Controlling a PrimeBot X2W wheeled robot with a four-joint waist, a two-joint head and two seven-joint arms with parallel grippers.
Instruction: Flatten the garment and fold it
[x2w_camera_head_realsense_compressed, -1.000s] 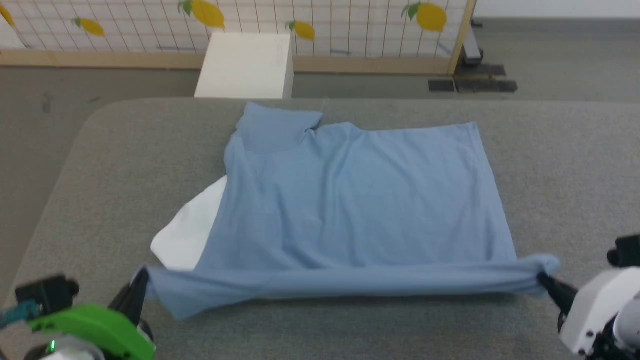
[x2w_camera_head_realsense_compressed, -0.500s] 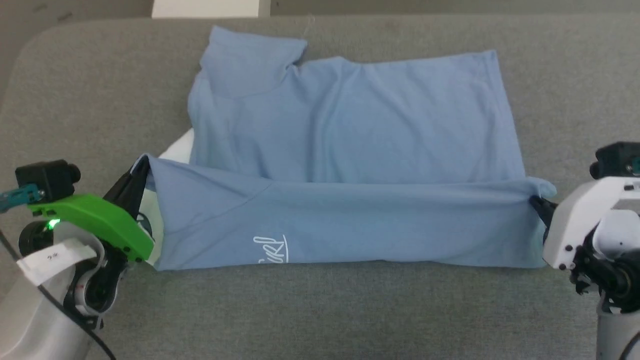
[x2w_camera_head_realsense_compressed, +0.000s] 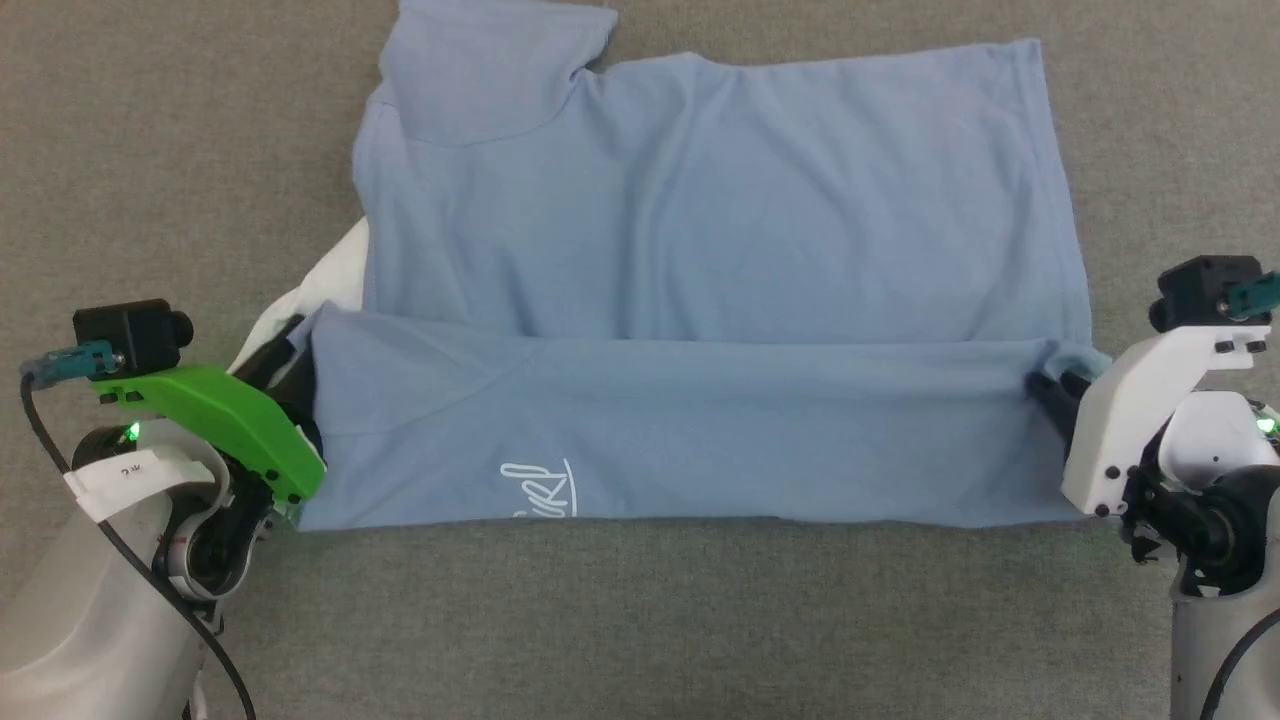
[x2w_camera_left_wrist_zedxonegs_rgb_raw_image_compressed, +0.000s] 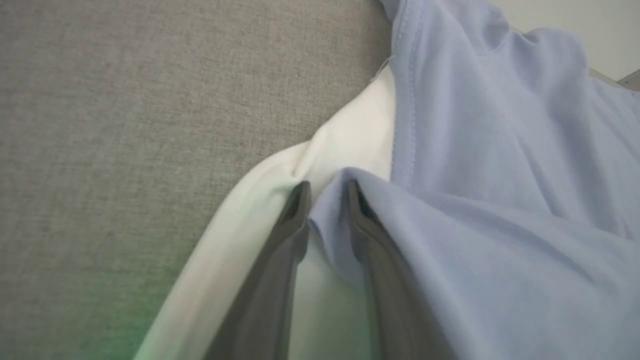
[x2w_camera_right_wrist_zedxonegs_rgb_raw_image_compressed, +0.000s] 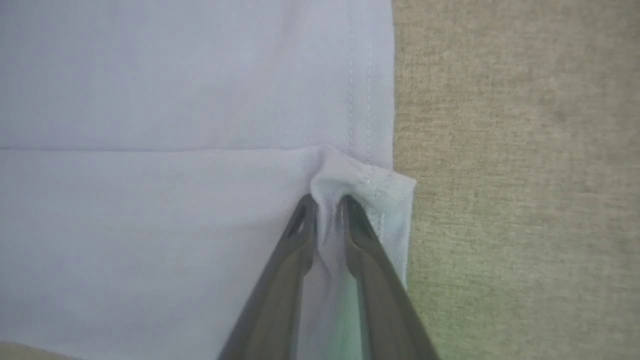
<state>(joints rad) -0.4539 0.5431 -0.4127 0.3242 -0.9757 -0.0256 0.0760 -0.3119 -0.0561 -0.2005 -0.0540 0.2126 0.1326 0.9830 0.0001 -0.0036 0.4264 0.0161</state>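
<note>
The light blue garment (x2w_camera_head_realsense_compressed: 700, 220) lies spread on the grey padded table (x2w_camera_head_realsense_compressed: 150, 150). Its near strip is folded over onto the body, with the white script logo (x2w_camera_head_realsense_compressed: 540, 490) facing up. A white panel (x2w_camera_head_realsense_compressed: 330, 280) peeks out at its left edge. My left gripper (x2w_camera_head_realsense_compressed: 295, 345) is at the fold's left corner. In the left wrist view my left gripper (x2w_camera_left_wrist_zedxonegs_rgb_raw_image_compressed: 327, 192) has its fingers slightly parted, with blue cloth (x2w_camera_left_wrist_zedxonegs_rgb_raw_image_compressed: 500, 175) loose between them. My right gripper (x2w_camera_head_realsense_compressed: 1045, 385) is at the right corner; the right wrist view shows my right gripper (x2w_camera_right_wrist_zedxonegs_rgb_raw_image_compressed: 327, 202) slightly parted around a bunched hem (x2w_camera_right_wrist_zedxonegs_rgb_raw_image_compressed: 360, 175).
Grey table surface (x2w_camera_head_realsense_compressed: 640, 620) runs in front of the garment and on both sides of it. My left arm's green bracket (x2w_camera_head_realsense_compressed: 210, 420) and my right arm's white housing (x2w_camera_head_realsense_compressed: 1130, 420) sit close to the cloth's ends.
The head camera has tilted down. Both grippers carried the near edge up and over onto the body, laying a folded strip. Both pairs of fingers have now parted slightly.
</note>
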